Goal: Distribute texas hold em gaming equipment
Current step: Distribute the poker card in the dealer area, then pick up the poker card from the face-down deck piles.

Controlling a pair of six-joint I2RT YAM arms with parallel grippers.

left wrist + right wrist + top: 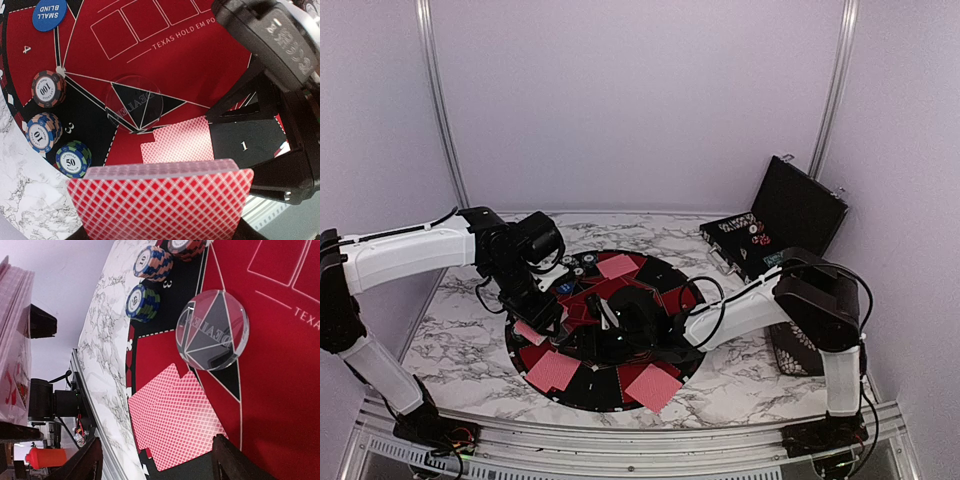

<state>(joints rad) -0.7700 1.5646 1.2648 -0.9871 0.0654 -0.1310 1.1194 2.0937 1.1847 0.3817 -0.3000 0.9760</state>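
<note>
A thick deck of red-backed playing cards (160, 200) is clamped in my left gripper (542, 318), which hangs over the left side of the round red and black poker mat (610, 395); the deck hides its fingers. Two overlapping face-down cards (175, 415) lie on the mat under my right gripper (157, 460), whose jaws stand open and apart from them. A clear dealer button (212, 330) lies just beyond those cards. Three chip stacks (48, 89) (43, 131) (73, 159) line the mat's edge. A blue small-blind disc (49, 14) lies farther along.
More face-down cards lie at seats round the mat (617, 266) (553, 370) (653, 387). An open black case (785, 215) stands at the back right. A dark patterned tray (798, 350) sits behind the right arm. The two grippers are close together over the mat.
</note>
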